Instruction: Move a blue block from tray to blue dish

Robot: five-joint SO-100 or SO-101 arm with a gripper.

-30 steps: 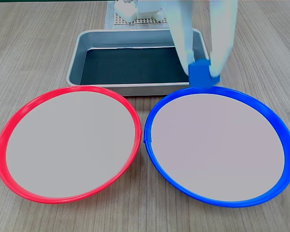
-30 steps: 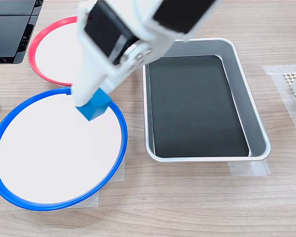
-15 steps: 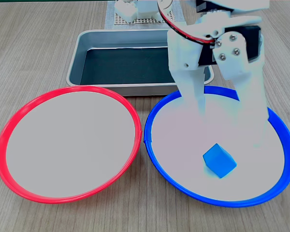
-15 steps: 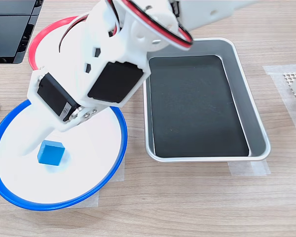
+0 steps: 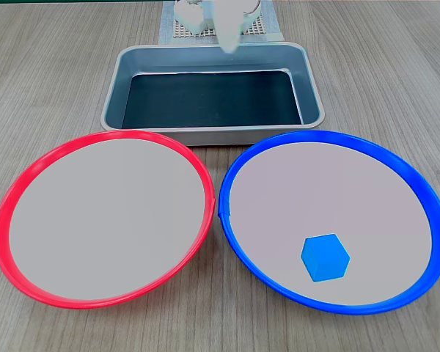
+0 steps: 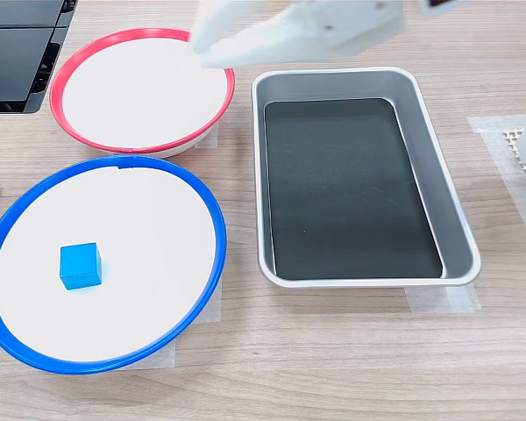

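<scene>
Blue block (image 6: pixel 80 265) flat inside the blue dish (image 6: pixel 212 230), well apart from the blurred pincer (image 6: pixel 212 42).

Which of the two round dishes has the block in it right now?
The blue dish: the blue block lies flat on its pale centre, free of the gripper. The red-rimmed dish beside it holds nothing.

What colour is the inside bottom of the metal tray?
Dark, nearly black, on the tray; clearest in the second exterior view.
</scene>
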